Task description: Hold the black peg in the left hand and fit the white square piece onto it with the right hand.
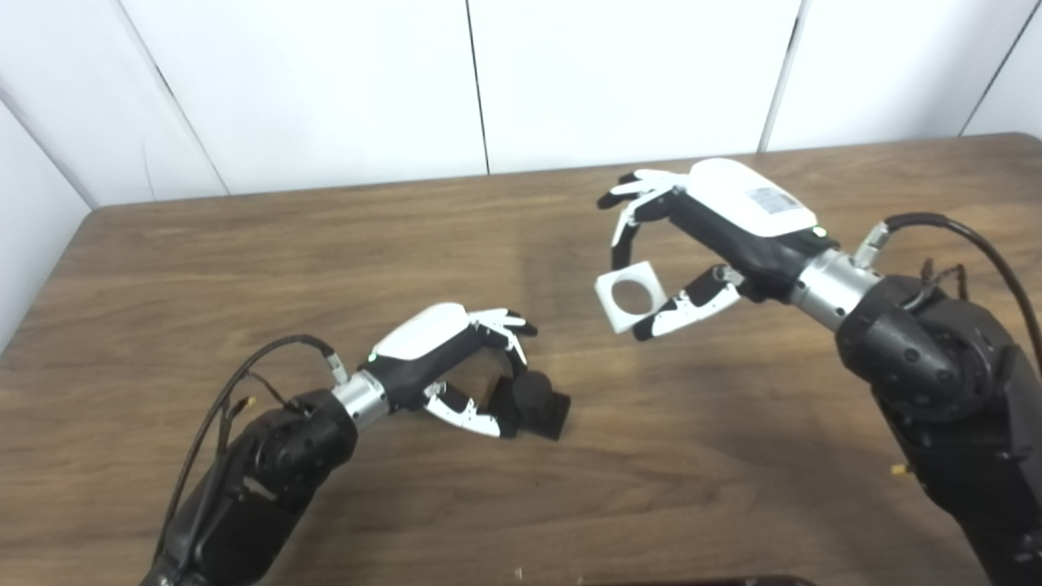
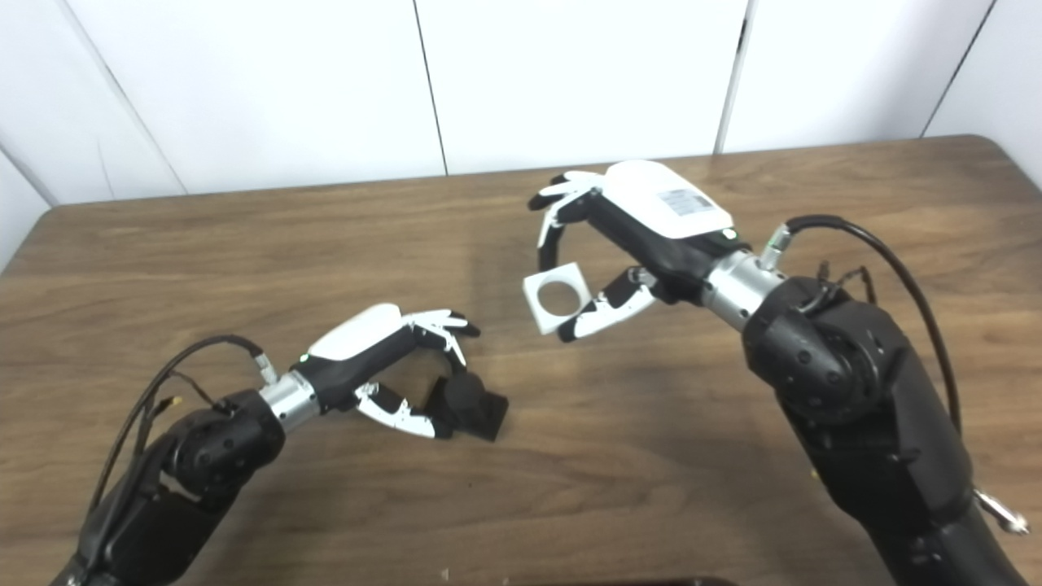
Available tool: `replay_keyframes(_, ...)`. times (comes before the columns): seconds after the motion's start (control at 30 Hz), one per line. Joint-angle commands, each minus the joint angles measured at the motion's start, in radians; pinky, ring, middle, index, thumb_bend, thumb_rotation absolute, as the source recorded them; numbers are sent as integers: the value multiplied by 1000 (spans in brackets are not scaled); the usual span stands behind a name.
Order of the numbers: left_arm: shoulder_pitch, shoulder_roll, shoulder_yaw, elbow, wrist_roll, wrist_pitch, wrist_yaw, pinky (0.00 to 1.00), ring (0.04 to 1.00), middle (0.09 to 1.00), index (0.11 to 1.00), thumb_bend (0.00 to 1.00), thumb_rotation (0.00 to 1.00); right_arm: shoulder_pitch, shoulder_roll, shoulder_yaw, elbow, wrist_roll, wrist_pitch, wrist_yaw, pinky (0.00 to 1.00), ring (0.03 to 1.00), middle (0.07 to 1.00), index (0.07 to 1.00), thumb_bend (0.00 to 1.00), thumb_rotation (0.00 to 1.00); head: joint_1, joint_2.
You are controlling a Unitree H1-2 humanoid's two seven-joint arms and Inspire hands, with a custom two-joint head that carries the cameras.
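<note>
The black peg (image 1: 533, 400), a short cylinder on a square black base, is at the lower middle of the wooden table (image 1: 244, 268), tilted. My left hand (image 1: 456, 358) is shut on it, fingers over its top and thumb at its near side. The white square piece (image 1: 629, 295), with a round hole through it, hangs in the air above the table, up and to the right of the peg. My right hand (image 1: 700, 236) is shut on it, fingers on its upper edge and thumb at its lower right corner. The hole faces the cameras. Peg and piece are apart.
White wall panels (image 1: 619, 73) rise behind the table's far edge. The table's left edge runs diagonally at the left. Black cables loop from both forearms, one (image 1: 969, 236) above the right wrist.
</note>
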Motion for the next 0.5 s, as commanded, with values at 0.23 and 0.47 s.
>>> replay_keyframes(0.23, 10, -13, -48, 46, 69, 35, -44, 924, 935, 874, 487, 520, 77, -61, 74, 44, -43, -15, 12, 29, 886, 915, 834, 478, 522, 140, 10, 4)
replay_keyframes(0.47, 8, -18, -51, 43, 71, 39, -43, 939, 936, 875, 487, 521, 77, -88, 124, 103, -40, -56, 40, 80, 885, 911, 828, 478, 522, 142, 28, 7)
